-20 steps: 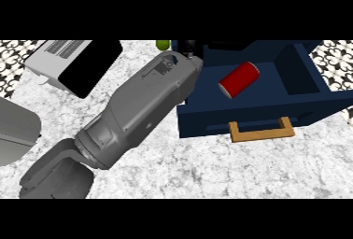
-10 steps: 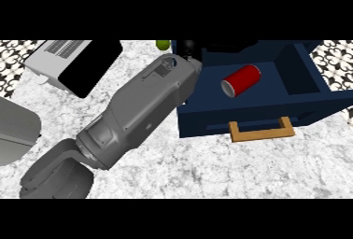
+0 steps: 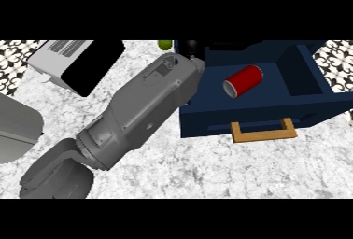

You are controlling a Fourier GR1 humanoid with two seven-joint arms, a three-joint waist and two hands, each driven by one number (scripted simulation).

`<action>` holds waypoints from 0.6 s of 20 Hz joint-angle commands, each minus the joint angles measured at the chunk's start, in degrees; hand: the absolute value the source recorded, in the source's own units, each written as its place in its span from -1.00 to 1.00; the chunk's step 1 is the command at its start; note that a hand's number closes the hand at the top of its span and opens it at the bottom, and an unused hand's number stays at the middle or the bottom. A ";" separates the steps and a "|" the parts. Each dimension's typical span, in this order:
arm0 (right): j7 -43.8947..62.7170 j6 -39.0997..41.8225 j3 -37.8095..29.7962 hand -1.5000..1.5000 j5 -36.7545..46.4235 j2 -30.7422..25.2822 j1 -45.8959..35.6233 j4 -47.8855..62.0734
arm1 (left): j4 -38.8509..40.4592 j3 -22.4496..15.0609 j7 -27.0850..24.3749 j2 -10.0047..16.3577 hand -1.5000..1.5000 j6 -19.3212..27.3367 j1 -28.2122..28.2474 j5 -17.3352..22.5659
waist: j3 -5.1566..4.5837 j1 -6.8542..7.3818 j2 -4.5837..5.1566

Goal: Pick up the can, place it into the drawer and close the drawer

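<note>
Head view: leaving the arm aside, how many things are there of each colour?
Red: 1, the can
Blue: 1, the open drawer holding it
Green: 1, a small thing at the top
White and black: 1, an appliance
Grey: 1, a shape at the left edge
Total: 5

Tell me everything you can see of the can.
The can is a plain red cylinder, metal by its look, with a lighter flat end turned toward the view's lower left. It lies on its side, slanted, on the floor of the open navy drawer, roughly midway between the side walls and touching neither. Nothing holds it. The left forearm reaches over the drawer's left wall, apart from the can. No label or dent shows.
</note>
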 commanded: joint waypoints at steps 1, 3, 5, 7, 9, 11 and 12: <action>-2.96 0.95 1.26 -1.00 5.10 -1.23 -2.85 -3.55 | -0.64 -0.34 -3.36 -0.01 -1.00 -0.04 0.87 1.58 | -0.01 0.08 0.04; -1.31 -1.14 3.70 -1.00 10.08 -0.68 -4.68 -5.07 | 0.90 0.81 -3.11 -0.01 -1.00 -1.86 -0.71 1.39 | -0.07 1.64 -0.09; -5.59 0.86 6.35 -1.00 17.37 -0.57 -5.96 -3.00 | 0.28 0.44 -3.69 -0.01 -1.00 -0.67 -1.20 1.61 | -0.02 2.13 -0.01; -3.37 0.41 10.53 -1.00 21.87 -0.49 -7.20 -5.55 | -0.91 -0.51 -5.08 -0.01 -1.00 0.57 -0.68 1.77 | -0.06 2.33 -0.13; -6.61 -0.26 12.84 -1.00 29.19 -0.38 -9.57 -2.35 | -0.39 -0.23 -3.60 -0.01 -1.00 0.23 -1.43 1.85 | -0.03 3.31 -0.21; -5.69 -1.04 17.16 -1.00 34.74 -0.20 -11.14 -2.09 | -0.47 0.71 -1.33 -0.01 -1.00 0.21 -3.27 2.83 | -0.05 3.63 -0.30; -8.52 -1.16 17.59 -1.00 37.19 -0.41 -11.36 0.58 | -1.25 -0.51 -2.73 -0.01 -1.00 1.11 -1.34 2.82 | -0.01 3.22 -0.32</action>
